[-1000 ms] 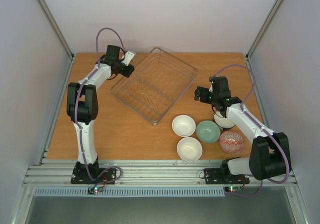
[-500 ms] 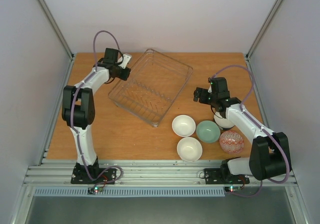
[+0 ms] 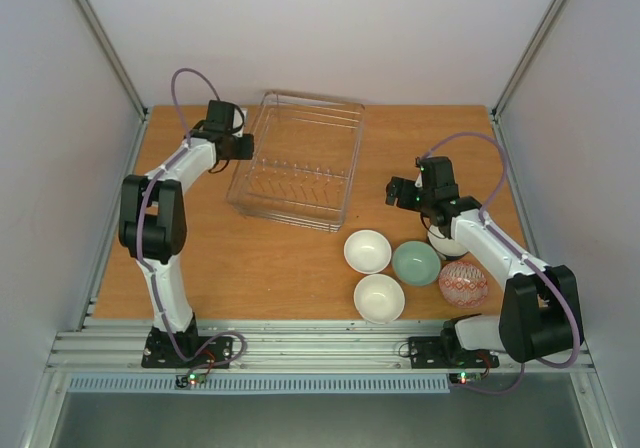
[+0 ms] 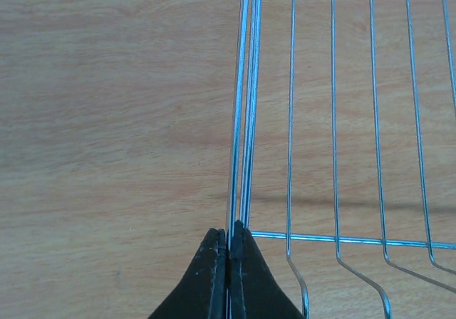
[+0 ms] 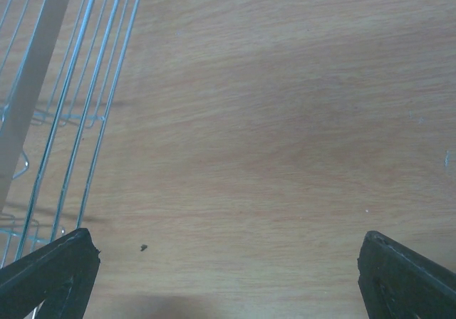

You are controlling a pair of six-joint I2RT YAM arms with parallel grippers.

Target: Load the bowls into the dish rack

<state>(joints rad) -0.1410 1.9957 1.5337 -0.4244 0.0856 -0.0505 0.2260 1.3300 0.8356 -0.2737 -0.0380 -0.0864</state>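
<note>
the left gripper [image 4: 228,242] is found pinched on the rim of the dish rack [image 3: 296,183]. white bowls [image 3: 367,251], a mint bowl [image 3: 415,262] and a red-patterned bowl [image 3: 463,283] are noted off its near right corner, unloaded. the right gripper [image 3: 398,190] is held spread wide, empty.

Bowl [image 3: 438,246] partly under right arm [image 3: 492,244]

A wooden table [image 3: 250,258] with a warm orange-brown grain fills the middle of the enclosure. Plain pale panels close it in: a back wall [image 3: 320,28], a left wall [image 3: 50,168] and a right wall [image 3: 590,148], joined at the rear corners by slanting metal posts [image 3: 105,43]. Slotted aluminium rails [image 3: 320,340] run along the table's near edge, with a perforated strip [image 3: 320,382] and a dull grey surface [image 3: 320,418] below. The light is soft and even.
</note>
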